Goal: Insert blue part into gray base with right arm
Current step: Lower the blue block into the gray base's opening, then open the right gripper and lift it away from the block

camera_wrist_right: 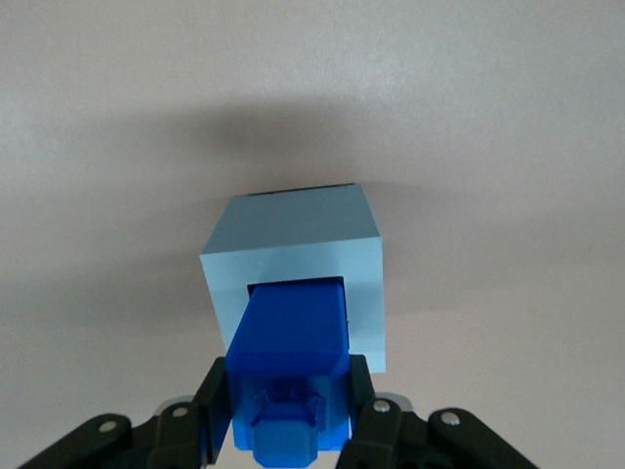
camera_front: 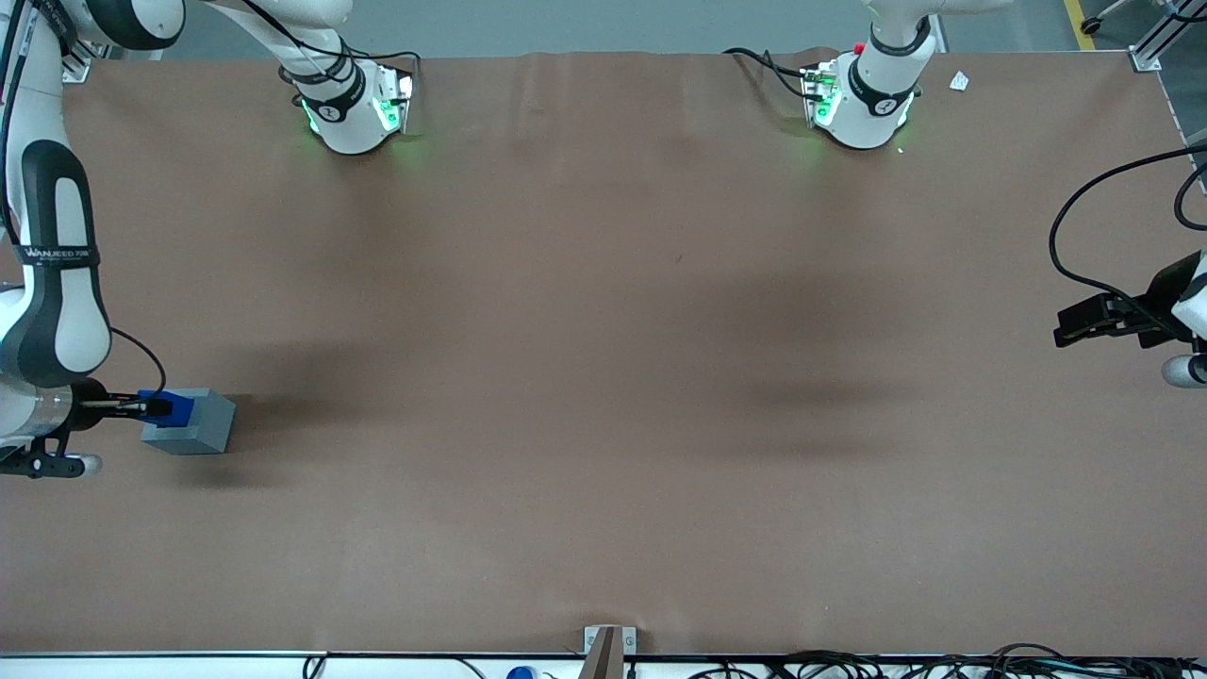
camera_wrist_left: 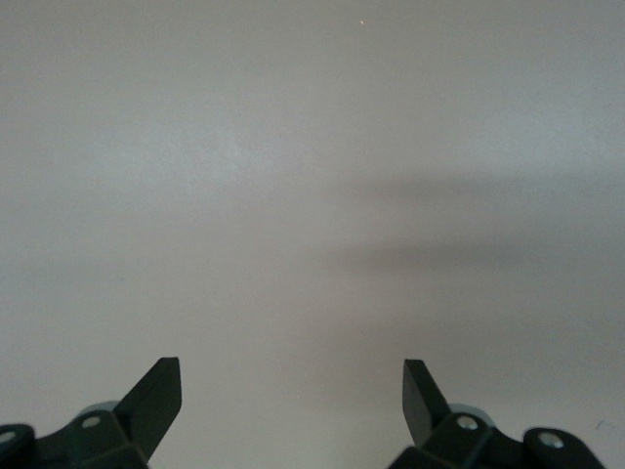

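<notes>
The gripper (camera_wrist_right: 289, 410) is clamping the blue part (camera_wrist_right: 290, 332), whose end is entering the gray base (camera_wrist_right: 293, 249) recess, so keeping it square while pressing seems wise.

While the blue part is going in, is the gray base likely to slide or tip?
The gray base looks squat and flat-bottomed, but it is held above the table on the blue part, so it can't slide or tip on the table. The pincer holds the blue part at its recess.

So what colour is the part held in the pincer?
Bright blue part, clearest in the right wrist view, in the pincer.
</notes>
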### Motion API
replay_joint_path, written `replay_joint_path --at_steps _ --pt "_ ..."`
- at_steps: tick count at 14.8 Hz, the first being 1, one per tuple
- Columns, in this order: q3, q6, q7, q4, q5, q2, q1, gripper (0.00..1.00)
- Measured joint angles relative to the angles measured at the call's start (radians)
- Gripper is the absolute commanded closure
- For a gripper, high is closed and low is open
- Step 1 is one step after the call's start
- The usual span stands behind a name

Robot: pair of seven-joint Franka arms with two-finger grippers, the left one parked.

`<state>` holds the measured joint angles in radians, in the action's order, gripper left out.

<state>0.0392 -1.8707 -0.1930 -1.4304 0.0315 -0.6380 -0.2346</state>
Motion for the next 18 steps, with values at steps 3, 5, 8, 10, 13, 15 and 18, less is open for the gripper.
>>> replay_joint_path --at_steps 3,5,8,10,13,15,18 --pt "0.0 0.007 0.0 0.0 0.011 0.0 0.003 0.91" --pt "0.0 0.007 0.0 0.0 0.014 -0.001 0.004 0.91" --pt "-0.002 0.005 0.0 0.0 0.015 -0.009 0.006 0.92" --pt "-0.003 0.008 0.0 0.006 0.015 -0.022 0.009 0.92" --pt "-0.003 0.007 0.0 0.008 0.015 -0.024 0.01 0.89" --pt "-0.003 0.007 0.0 0.008 0.015 -0.024 0.01 0.63" --pt "-0.003 0.006 0.0 0.008 0.015 -0.025 0.01 0.0"
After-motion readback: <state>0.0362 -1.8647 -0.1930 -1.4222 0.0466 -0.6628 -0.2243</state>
